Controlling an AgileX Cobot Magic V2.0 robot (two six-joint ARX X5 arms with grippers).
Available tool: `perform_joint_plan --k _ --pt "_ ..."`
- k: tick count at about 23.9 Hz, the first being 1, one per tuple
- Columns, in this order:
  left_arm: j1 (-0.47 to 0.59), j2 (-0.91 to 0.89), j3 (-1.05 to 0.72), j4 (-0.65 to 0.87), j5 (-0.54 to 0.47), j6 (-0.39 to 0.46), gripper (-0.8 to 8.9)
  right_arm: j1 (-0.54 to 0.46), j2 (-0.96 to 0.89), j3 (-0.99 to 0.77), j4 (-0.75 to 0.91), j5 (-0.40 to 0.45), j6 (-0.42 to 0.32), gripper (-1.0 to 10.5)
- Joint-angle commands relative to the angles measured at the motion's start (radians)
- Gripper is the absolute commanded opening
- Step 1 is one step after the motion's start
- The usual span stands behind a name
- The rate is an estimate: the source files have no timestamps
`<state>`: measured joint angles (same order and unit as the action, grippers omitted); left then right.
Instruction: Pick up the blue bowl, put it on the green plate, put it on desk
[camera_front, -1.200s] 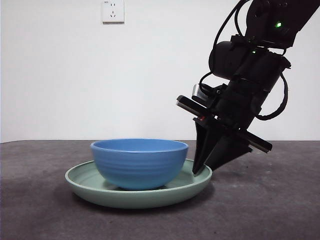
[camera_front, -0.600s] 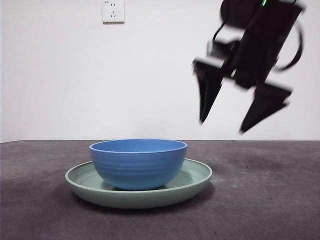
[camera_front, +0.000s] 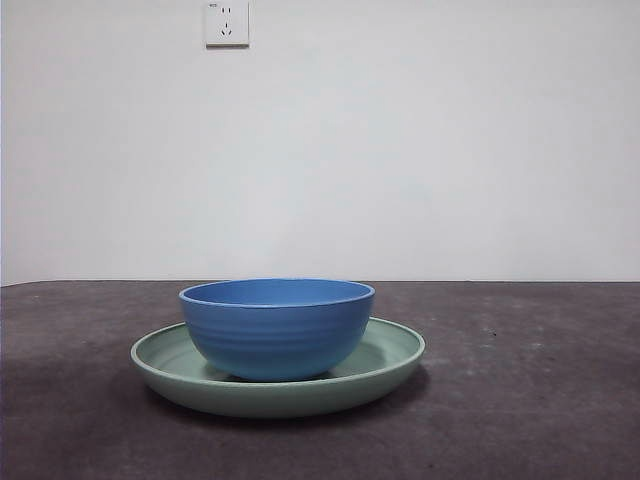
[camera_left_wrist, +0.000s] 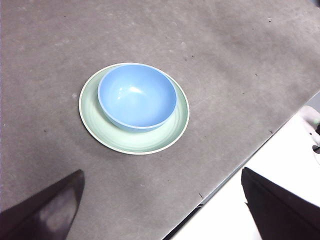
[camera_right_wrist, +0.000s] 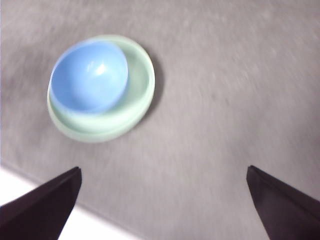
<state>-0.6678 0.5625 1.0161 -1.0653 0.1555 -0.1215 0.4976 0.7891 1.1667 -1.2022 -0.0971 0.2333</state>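
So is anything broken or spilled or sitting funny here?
Nothing stands out. The round, deep blue bowl sits upright and empty in the wide, pale mint-green plate, a little off-centre toward one side of it. The plate lies flat on the dark grey-brown desk. No cracks or spills show. Both grippers hang open, high above, holding nothing.

White wall socket (camera_front: 226, 23) high on the plain white wall (camera_front: 420, 150).

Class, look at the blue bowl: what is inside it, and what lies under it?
The blue bowl is empty inside, as both wrist views show. Under it lies the green plate, which rests on the desk. The plate's middle, beneath the bowl, is covered and cannot be seen.
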Motion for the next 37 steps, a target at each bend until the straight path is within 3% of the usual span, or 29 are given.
perform_joint_plan --k 1,5,13,15,17,18,19,20,37 --pt "-0.005 0.003 0.022 0.010 0.002 -0.003 5.00 0.008 -0.079 0.019 -0.089 0.004 -0.027 5.8" --pt "-0.005 0.003 0.022 0.011 0.002 -0.003 5.00 0.008 -0.193 0.018 -0.191 0.004 -0.032 5.8" --pt "-0.005 0.003 0.022 0.010 0.002 -0.003 4.99 0.008 -0.236 0.017 -0.183 -0.005 -0.032 5.8" --pt "-0.005 0.003 0.022 0.010 0.002 -0.003 4.79 0.008 -0.236 0.017 -0.182 -0.007 -0.031 4.9" --pt "-0.005 0.003 0.022 0.010 0.002 0.000 2.73 0.008 -0.236 0.017 -0.182 -0.007 -0.031 1.7" --pt "-0.005 0.003 0.022 0.010 0.002 0.002 1.08 0.008 -0.236 0.017 -0.182 -0.007 -0.031 0.0" --pt "-0.005 0.003 0.022 0.011 0.002 0.000 -0.13 0.008 -0.236 0.017 -0.181 -0.006 -0.031 0.2" --pt "-0.005 0.003 0.022 0.012 0.002 0.000 0.29 0.008 -0.236 0.017 -0.178 -0.007 -0.031 0.3" --pt "-0.005 0.003 0.022 0.012 0.002 0.000 0.26 0.008 -0.236 0.018 -0.167 -0.006 -0.032 0.3"
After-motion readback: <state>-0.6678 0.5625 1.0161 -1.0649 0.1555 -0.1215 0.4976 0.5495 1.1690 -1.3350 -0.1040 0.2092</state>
